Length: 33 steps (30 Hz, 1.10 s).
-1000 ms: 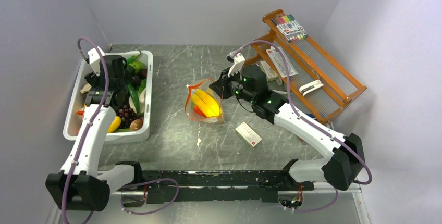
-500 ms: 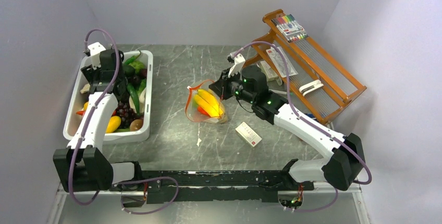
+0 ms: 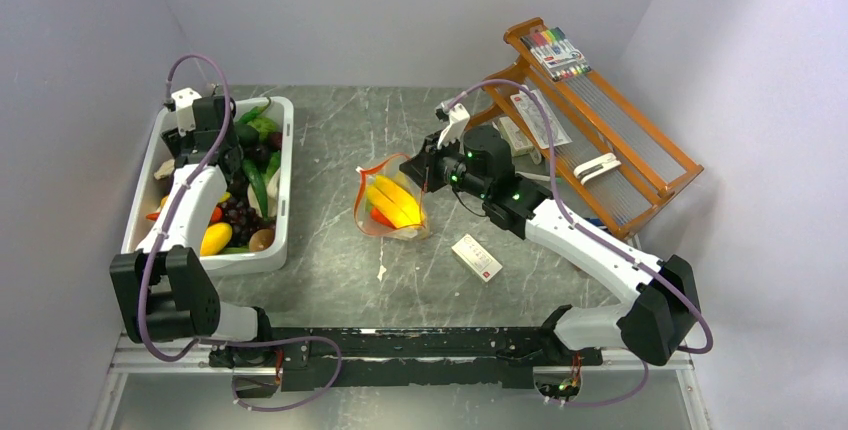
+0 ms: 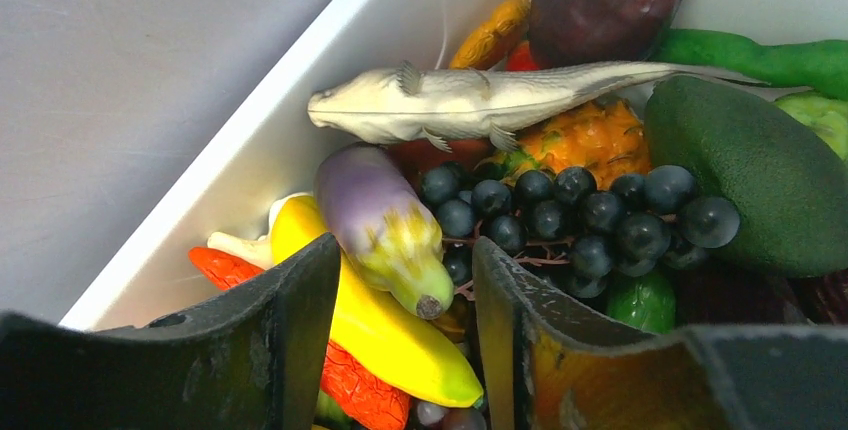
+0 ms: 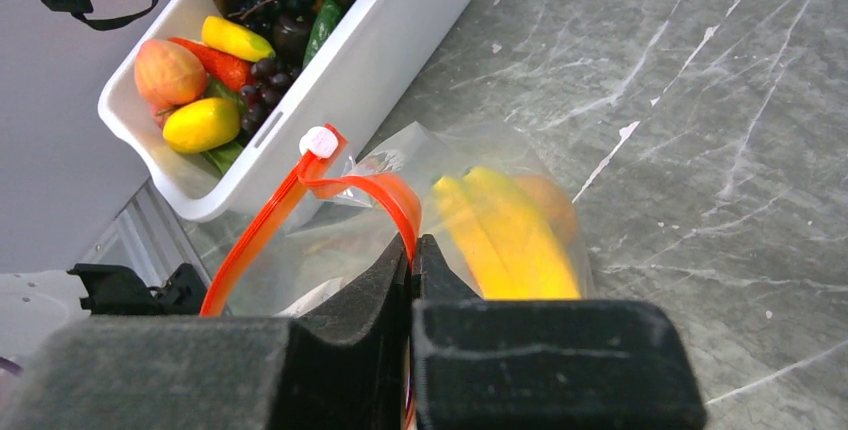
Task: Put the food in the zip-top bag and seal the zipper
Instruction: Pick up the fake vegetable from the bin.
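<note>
Box (image 3: 476, 257) near zip-top bag (image 3: 410, 229), seemingly apart.

the zip-top bag (image 3: 385, 226) lies on the table (image 3: 340, 130) with bananas (image 3: 395, 198) inside it. the tub (image 3: 288, 180) sits left of the bag, near but apart, heaped with toy food. in it the eggplant (image 4: 385, 225) lies on the side away from the bag, the grapes (image 4: 570, 210) touch it on the bag's side, and the avocado (image 4: 745, 180) lies beyond them. the left gripper (image 4: 405, 255) hangs over the eggplant, a finger on either side. the right gripper (image 5: 412, 250) is at the bag's right, jaws together on the zipper (image 5: 380, 190). the small box (image 3: 476, 257) lies right of the bag, nearer the arm bases. the rack (image 3: 650, 165) stands right of and behind the bag, with the marker pack (image 3: 555, 53) on its far end.
</note>
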Tool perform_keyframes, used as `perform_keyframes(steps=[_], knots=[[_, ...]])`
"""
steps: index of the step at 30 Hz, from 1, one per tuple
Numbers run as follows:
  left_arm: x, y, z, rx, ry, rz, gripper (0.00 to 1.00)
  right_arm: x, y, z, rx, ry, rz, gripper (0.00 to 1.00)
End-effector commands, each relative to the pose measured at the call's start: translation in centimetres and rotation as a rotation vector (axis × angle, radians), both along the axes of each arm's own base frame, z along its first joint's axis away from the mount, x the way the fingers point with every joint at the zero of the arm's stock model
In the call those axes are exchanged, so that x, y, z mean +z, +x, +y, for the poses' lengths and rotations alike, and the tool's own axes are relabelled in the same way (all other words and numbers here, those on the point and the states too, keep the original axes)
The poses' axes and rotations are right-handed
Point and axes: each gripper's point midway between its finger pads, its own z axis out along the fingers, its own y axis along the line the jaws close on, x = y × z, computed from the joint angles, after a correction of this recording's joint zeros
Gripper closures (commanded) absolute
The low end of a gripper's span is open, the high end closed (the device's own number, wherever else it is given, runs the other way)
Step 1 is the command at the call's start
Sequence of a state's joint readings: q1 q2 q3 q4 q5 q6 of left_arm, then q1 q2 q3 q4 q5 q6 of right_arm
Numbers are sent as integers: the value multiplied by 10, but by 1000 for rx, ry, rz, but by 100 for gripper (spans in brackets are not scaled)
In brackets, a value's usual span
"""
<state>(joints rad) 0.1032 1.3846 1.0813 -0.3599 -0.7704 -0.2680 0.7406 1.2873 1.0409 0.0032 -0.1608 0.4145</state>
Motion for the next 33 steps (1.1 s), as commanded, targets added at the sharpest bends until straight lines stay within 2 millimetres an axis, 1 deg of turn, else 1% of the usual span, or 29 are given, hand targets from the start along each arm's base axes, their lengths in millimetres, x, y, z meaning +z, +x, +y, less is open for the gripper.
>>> perform_keyframes(steps=[1, 4, 7, 9, 10, 16, 21, 25, 29, 33], knots=[[16, 4, 7, 14, 17, -47, 53, 17, 4, 2, -5, 43, -42, 100], [19, 0, 6, 9, 14, -39, 70, 15, 5, 4, -1, 38, -33, 100], [24, -7, 4, 6, 9, -41, 81, 12, 6, 6, 3, 28, -19, 100], [33, -9, -1, -19, -8, -74, 90, 12, 6, 7, 5, 22, -15, 100], [37, -10, -5, -40, -21, -95, 93, 11, 6, 7, 6, 19, -12, 100], [46, -24, -22, -117, -92, -138, 93, 13, 10, 4, -13, 2, -21, 100], [63, -30, -36, -193, -125, -198, 93, 10, 12, 8, -9, 3, -2, 100], [74, -37, -45, -235, -148, -194, 93, 10, 15, 7, -35, 10, 14, 100], [97, -43, -51, -285, -142, -220, 93, 13, 15, 6, -47, 22, 13, 100], [119, -48, -59, -338, -140, -271, 93, 12, 18, 4, -62, 7, 13, 100]])
